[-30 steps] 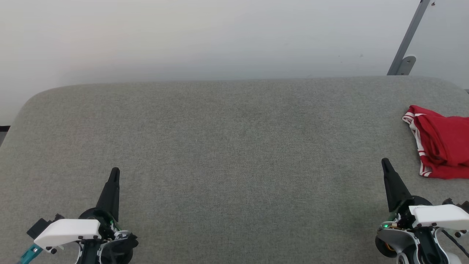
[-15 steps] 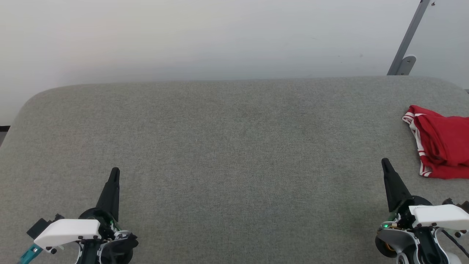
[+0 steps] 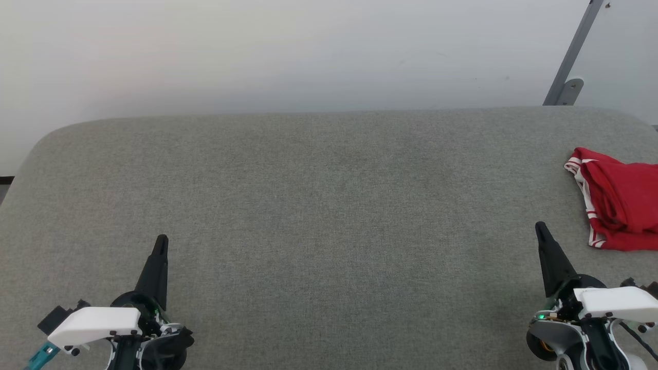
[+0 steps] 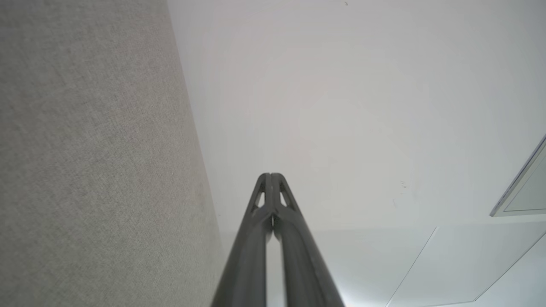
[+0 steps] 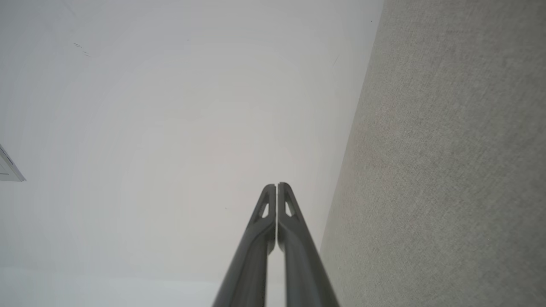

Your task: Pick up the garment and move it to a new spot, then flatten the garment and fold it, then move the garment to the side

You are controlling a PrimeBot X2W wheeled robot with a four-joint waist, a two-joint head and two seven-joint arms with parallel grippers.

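**Nothing shifts: garment at the right edge, both grippers idle**

The grey padded table looks just as it did a second ago. The garment lies unmoved at the table's far right edge, folded in layers with its striped trim showing, partly cut off by the frame. That fits either a folded bundle waiting to be lifted or a rough fold already set aside. The left gripper and right gripper hover above the table with fingers pressed together, holding nothing. The right one is near the garment but apart from it.
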